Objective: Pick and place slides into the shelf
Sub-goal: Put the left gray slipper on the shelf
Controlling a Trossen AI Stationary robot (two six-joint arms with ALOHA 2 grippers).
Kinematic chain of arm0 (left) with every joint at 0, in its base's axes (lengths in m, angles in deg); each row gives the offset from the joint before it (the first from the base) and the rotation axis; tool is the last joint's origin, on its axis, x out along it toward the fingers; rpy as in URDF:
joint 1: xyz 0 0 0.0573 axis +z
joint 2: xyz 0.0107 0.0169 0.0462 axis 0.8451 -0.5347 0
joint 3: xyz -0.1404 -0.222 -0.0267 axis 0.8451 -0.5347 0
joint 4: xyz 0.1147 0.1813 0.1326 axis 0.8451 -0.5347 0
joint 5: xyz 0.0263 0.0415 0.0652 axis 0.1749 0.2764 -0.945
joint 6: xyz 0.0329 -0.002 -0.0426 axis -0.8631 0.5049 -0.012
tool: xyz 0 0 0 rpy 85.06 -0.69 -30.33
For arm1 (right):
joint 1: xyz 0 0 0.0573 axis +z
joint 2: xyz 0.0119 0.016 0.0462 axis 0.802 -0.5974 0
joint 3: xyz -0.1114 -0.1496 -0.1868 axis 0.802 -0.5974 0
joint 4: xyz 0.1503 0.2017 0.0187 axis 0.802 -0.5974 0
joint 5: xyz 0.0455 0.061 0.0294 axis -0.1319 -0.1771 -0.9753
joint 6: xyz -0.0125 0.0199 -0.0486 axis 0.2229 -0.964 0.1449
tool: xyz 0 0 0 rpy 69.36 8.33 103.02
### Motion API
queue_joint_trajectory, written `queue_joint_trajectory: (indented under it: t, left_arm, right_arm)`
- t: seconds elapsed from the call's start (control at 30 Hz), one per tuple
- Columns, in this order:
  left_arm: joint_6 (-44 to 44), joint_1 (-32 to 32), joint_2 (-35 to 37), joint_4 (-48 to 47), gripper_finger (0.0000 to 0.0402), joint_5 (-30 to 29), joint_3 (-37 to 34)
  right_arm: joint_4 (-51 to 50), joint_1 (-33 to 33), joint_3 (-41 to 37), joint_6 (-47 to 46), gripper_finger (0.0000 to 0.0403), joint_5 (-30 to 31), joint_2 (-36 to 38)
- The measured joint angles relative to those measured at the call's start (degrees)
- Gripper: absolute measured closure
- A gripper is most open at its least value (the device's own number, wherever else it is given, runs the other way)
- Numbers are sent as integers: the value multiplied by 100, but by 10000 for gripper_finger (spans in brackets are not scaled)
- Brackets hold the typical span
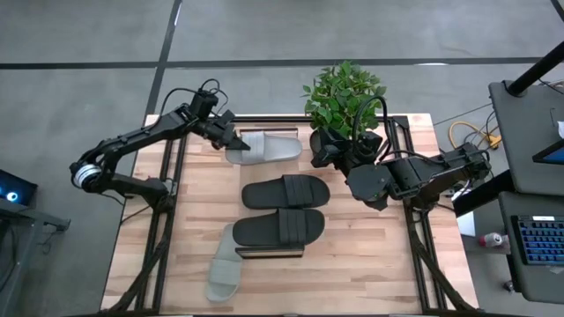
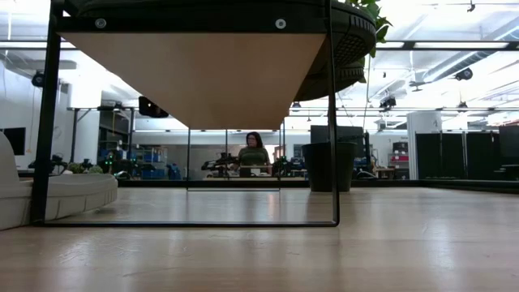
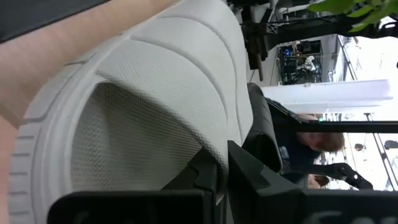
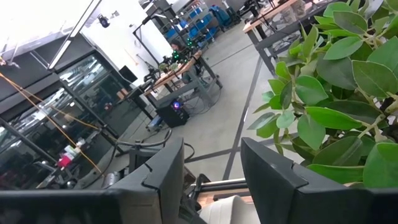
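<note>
One pale grey slide point(image 1: 269, 148) lies lengthwise at the far end of the table, with my left gripper point(image 1: 241, 141) shut on it from the left. Two black slides point(image 1: 286, 191) point(image 1: 280, 227) lie side by side mid-table. In the low view one of them point(image 2: 349, 49) sits on top of the shelf's plank point(image 2: 195, 73). The other pale grey slide point(image 1: 225, 264) lies near the front, its far end under a black slide. My right gripper point(image 4: 214, 180) hangs open and level beside the plant, holding nothing. My left gripper pinches the near edge of the pale slide's wide strap point(image 3: 217, 146) between its two fingers point(image 3: 249, 171). The fingers reach in over the footbed point(image 3: 124, 143) from the table's left, slanting slightly down, along the slide. Whether the slide rests on the wood below, I cannot tell.
A potted plant point(image 1: 344, 97) stands at the far edge, right beside my right arm point(image 1: 388, 180). Dark metal rails point(image 1: 167, 176) point(image 1: 414, 220) run along both sides of the table. A person point(image 2: 253, 154) sits in the room beyond.
</note>
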Motion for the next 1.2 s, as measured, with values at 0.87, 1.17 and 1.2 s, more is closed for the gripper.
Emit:
queue_joint_trajectory:
  t: [0.87,1.17,1.2]
  left_arm:
    - [-577,259,-97,81,318,29,7]
    - [-751,261,-89,83,317,330,0]
    - [-715,264,-87,85,317,342,0]
  right_arm:
    - [-39,0,-4,24,259,-2,0]
    - [-78,0,-4,4,259,-4,0]
    - [-81,0,-4,4,259,-2,0]
